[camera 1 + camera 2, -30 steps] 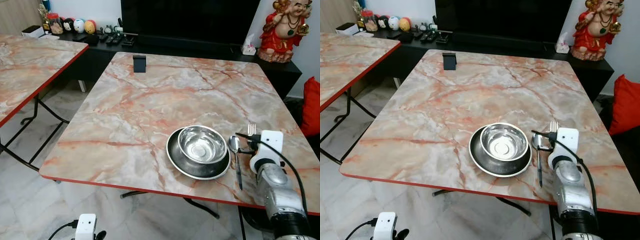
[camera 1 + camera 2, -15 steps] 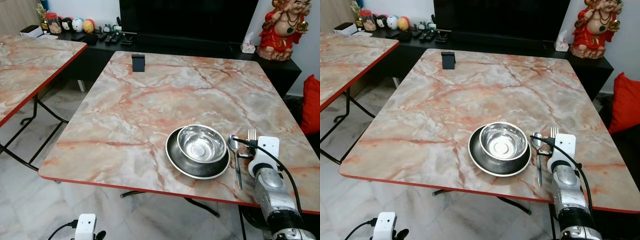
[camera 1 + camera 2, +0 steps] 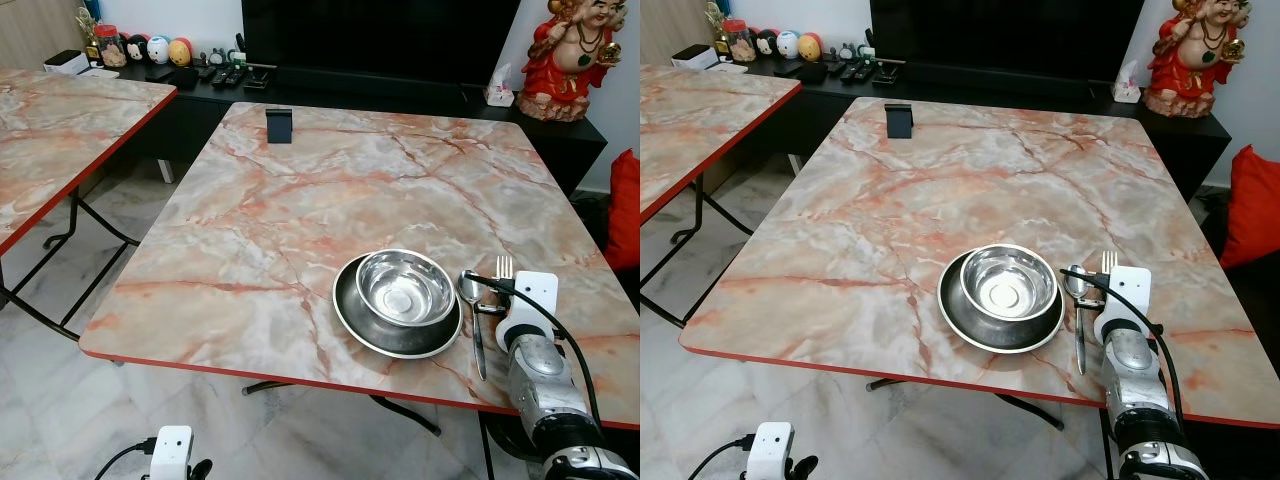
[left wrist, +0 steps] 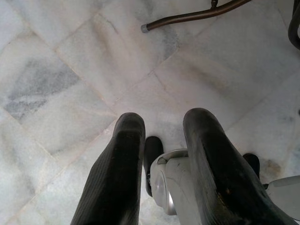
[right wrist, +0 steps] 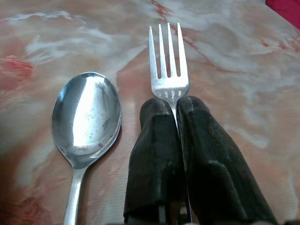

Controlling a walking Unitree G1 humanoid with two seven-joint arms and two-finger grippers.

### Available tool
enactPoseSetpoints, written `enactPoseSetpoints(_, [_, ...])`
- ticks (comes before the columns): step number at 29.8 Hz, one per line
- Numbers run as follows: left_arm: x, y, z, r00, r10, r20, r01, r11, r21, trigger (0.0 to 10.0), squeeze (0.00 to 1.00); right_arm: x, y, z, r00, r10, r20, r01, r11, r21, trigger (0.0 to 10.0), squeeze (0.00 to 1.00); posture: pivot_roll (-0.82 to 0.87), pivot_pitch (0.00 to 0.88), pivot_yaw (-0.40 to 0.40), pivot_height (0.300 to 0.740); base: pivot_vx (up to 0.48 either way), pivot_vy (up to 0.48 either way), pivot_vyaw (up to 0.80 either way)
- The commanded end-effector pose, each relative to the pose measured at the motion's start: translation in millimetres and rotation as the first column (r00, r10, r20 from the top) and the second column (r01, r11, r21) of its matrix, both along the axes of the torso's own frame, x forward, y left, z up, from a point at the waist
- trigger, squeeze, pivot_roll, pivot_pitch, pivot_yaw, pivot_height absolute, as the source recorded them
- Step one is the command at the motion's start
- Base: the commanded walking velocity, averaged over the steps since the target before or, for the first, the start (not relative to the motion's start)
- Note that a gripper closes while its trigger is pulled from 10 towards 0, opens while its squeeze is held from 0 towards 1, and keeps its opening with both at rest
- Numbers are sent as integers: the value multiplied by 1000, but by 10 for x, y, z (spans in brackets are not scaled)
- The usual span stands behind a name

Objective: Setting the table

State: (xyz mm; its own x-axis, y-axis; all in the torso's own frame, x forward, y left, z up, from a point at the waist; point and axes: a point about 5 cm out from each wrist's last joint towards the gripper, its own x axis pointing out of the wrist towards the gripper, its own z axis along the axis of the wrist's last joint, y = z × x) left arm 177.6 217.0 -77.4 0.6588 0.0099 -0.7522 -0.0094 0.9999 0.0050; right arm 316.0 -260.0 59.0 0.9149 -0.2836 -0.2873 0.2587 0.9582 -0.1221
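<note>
R gripper (image 5: 174, 105) is stretched low over the table (image 3: 330, 190), fingers clamped on fork (image 5: 168, 61), tines fwd, just beside spoon (image 5: 86, 117) & bowl (image 3: 404, 288). L gripper (image 4: 161, 136) is hung idle, fingers apart.

Even, bright indoor light, sharp throughout; soft glare on the steel bowl (image 3: 404, 288) and spoon (image 5: 86, 117).
</note>
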Motion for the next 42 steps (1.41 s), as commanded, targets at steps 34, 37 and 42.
enactPoseSetpoints(34, [16, 2, 6, 1000, -17, -4, 17, 1000, 8, 10000, 0, 1, 5, -76, 999, 6, -48, -6, 1000, 5, 10000, 0, 21, 0, -25, 727, 0, 0, 0])
enactPoseSetpoints(37, [21, -1, 8, 1000, -18, -3, 18, 1000, 7, 10000, 0, -1, 1, -81, 999, 6, -52, -6, 1000, 6, 10000, 0, 21, 0, -25, 727, 0, 0, 0])
enactPoseSetpoints(42, [23, 4, 10, 1000, -18, -2, 18, 1000, 9, 10000, 0, -6, 2, -93, 998, 6, -60, -6, 1000, 8, 10000, 227, 24, 0, -24, 727, 0, 0, 0])
